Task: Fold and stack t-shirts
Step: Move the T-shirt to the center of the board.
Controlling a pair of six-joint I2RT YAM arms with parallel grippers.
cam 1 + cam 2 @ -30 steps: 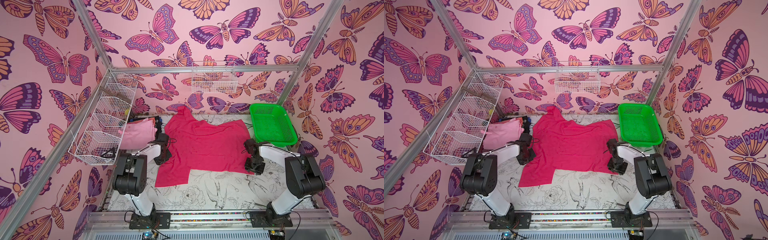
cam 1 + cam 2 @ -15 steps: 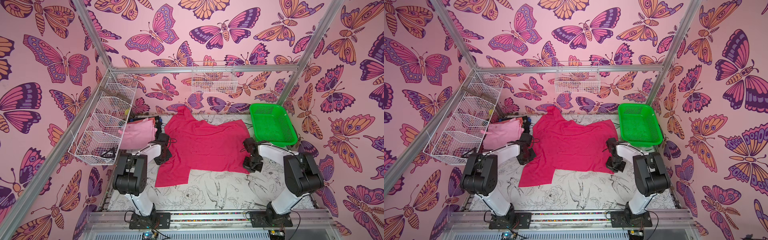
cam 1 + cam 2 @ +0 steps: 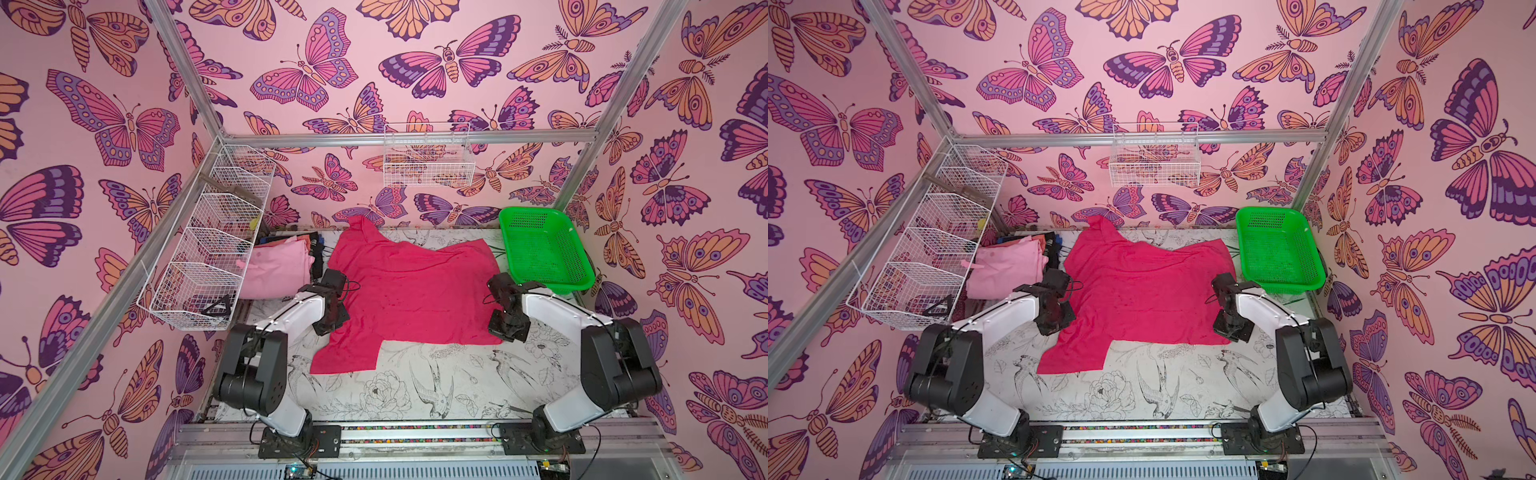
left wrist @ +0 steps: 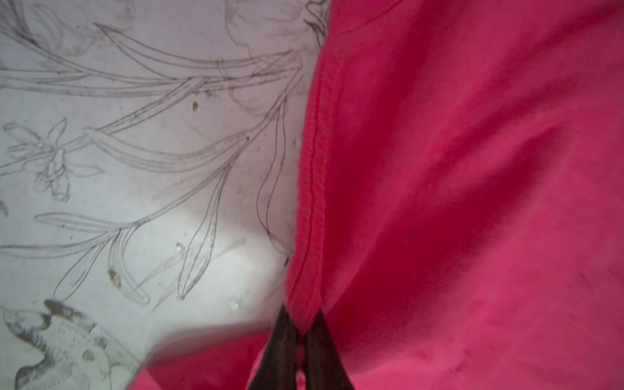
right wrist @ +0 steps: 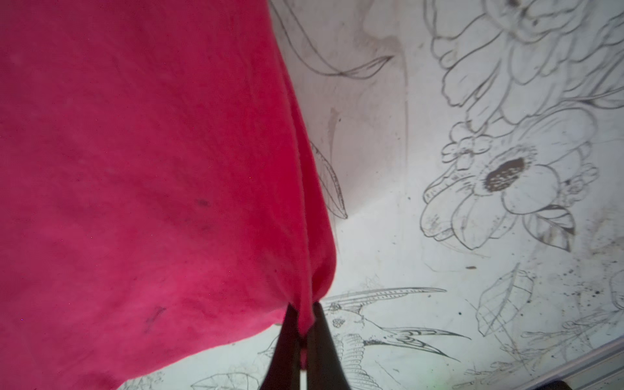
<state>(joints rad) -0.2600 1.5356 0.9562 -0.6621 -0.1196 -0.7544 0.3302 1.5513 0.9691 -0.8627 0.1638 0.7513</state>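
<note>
My right gripper [image 5: 303, 309] had just pressed shut on the side edge of the crimson t-shirt [image 3: 409, 291], joining my left gripper [image 4: 301, 312], which pinched the opposite hem, so both edges were held for a fold, the cloth lying spread between my fingers.

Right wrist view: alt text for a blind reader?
Right gripper shut on the edge of a red shirt that fills about half the frame. The rest is white table printed with flower and bird line drawings.
</note>
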